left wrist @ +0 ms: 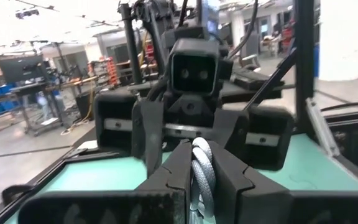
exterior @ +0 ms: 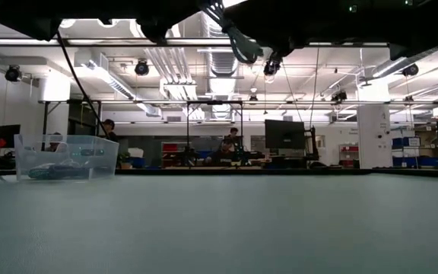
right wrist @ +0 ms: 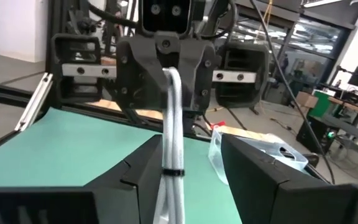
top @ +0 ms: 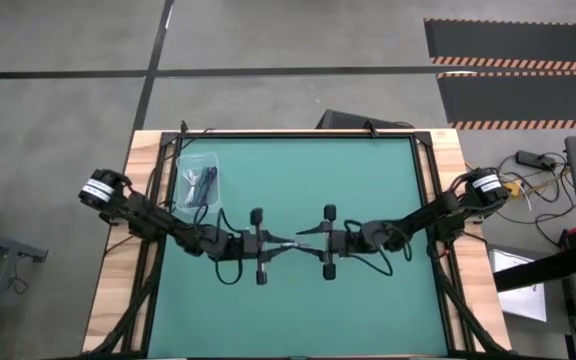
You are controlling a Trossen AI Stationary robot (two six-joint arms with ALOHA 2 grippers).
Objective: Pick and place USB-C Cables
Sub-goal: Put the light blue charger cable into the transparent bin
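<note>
The pale silvery-blue cable (right wrist: 171, 124) hangs in the air over the middle of the green counter (top: 368, 180), stretched between the two arms as a slim folded bundle with a dark tie around it. In the high view it shows only as a thin pale line (top: 303, 240) between the two pincers. The left pincer (top: 280, 245) is clamped on one end of it: in the left wrist view its dark fingers (left wrist: 173, 171) press together around the looped strands (left wrist: 201, 168). The right pincer (top: 306, 238) faces it from the other side, tips nearly meeting the left one. In the right wrist view the right fingers (right wrist: 142, 168) stand wide on either side of the bundle, not touching it, while the left pincer's closed jaws hold the cable's far loop.

Well apart from this, near the counter's far left corner, sits a clear plastic container (top: 198, 180) with dark cables (top: 200, 188) lying inside; which colours they are cannot be told. In the low view the container (exterior: 65, 157) stands on the counter at the left, and people (exterior: 109, 129) show far off in the room behind
</note>
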